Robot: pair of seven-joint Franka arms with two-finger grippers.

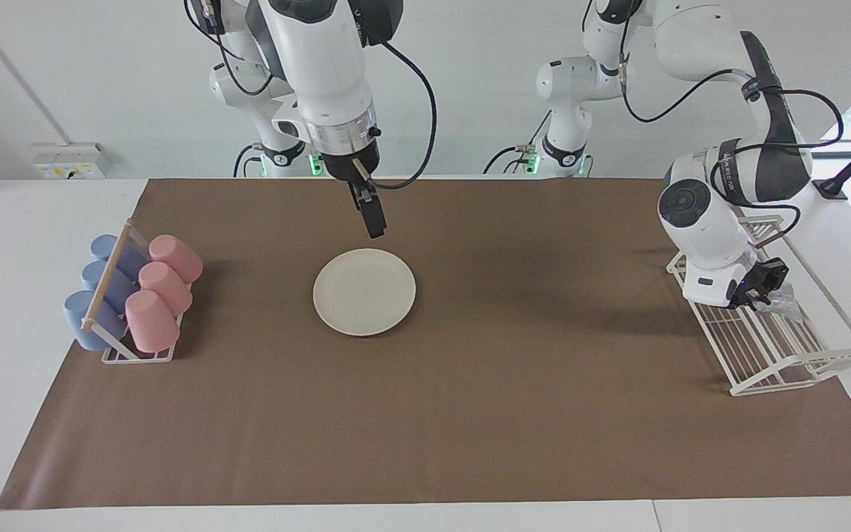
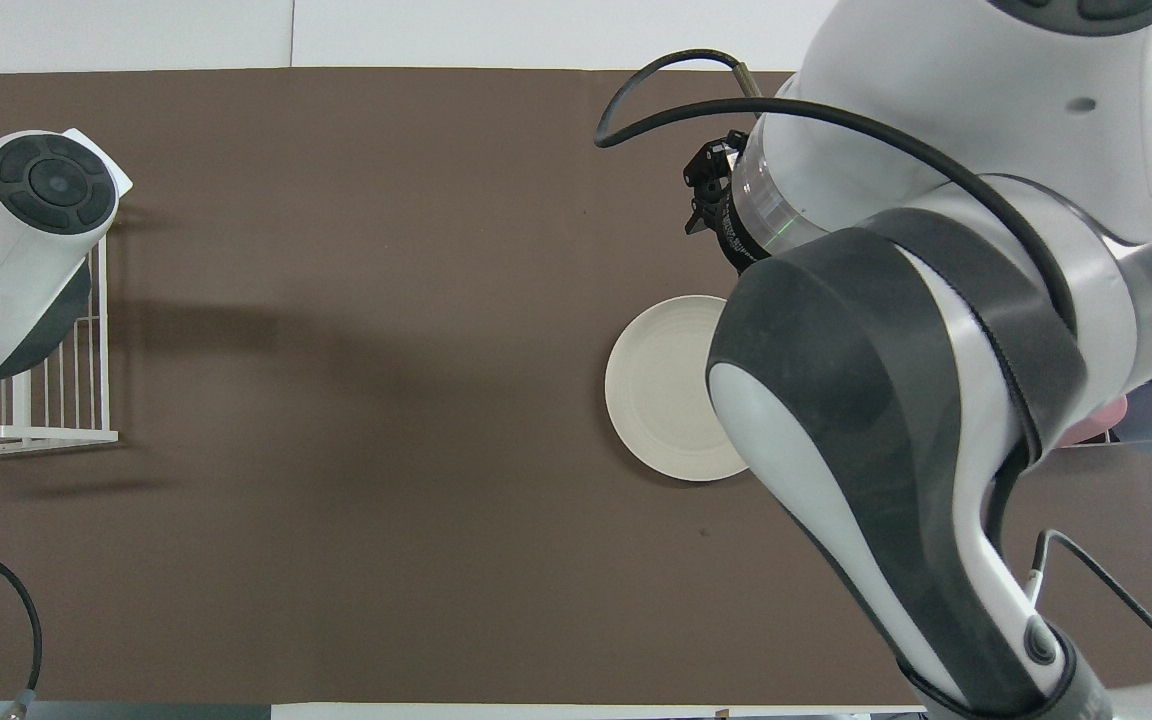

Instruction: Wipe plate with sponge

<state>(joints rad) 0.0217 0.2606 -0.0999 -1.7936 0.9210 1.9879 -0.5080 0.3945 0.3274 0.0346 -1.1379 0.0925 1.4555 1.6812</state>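
**Ana:** Plate [image 1: 364,291] first, since it's closest to the robots of the task's things: flat on the brown mat [image 1: 425,414], mid-table, bare. The right gripper [image 1: 374,222] hangs in the air above the plate's rim on the side away from the robots, touching nothing and holding nothing. Whether its fingers are parted or pressed together, I cannot tell.

**Ben:** And the sponge [image 1: 781,299]?

**Ana:** Farther out, at the left arm's end of the table, in the white wire rack [image 1: 780,355]. The left gripper [image 1: 759,290] is down at it. It looks as if the fingers may be pinching the crinkly silver pad, but I can't make out the grip from here.

**Ben:** So the step in hand is the pickup.

**Ana:** I'd judge so. To do it well: take the pad by its middle, firmly, since mesh like that will likely squash and slip. Lift straight up so nothing snags on the rack wires, then carry it over the mat to the plate.

**Ben:** Anything to avoid?

**Ana:** The right arm waits over the plate, so the left must come in clear of it. The cups [image 1: 137,292] in the rack at the right arm's end are well apart from all this.
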